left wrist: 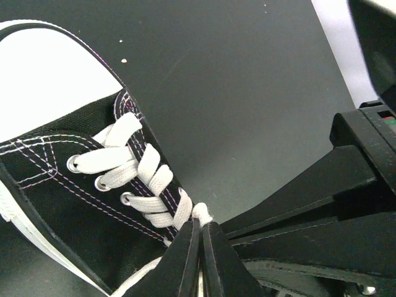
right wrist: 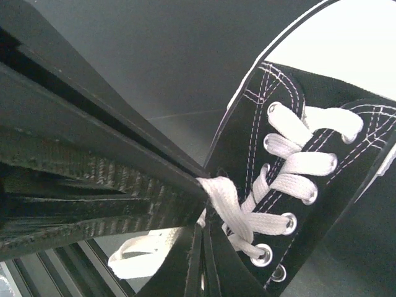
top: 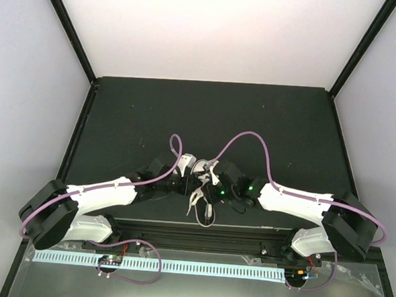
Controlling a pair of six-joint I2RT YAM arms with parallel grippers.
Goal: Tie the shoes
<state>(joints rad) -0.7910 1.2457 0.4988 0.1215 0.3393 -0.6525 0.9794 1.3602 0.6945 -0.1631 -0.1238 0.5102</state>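
I'm looking at a matte black table [top: 119, 117] boxed in by a pale back wall [top: 211, 35], washed out by strong light, and greyer side walls [top: 19, 110]. Black corner struts [top: 67, 26] slant up at the back, and a white slotted strip [top: 197, 266] runs along the near edge

Matte black tabletop [top: 253, 118] carrying a single black sneaker [left wrist: 74, 204].
The sneaker rests sole-down, its white laces [left wrist: 145, 173] crossed up the front. The tabletop's near edge lies close to the sneaker, and most of the dark surface stretches beyond it. A few pale specks [left wrist: 124, 60] dot the tabletop past the sneaker's toe.
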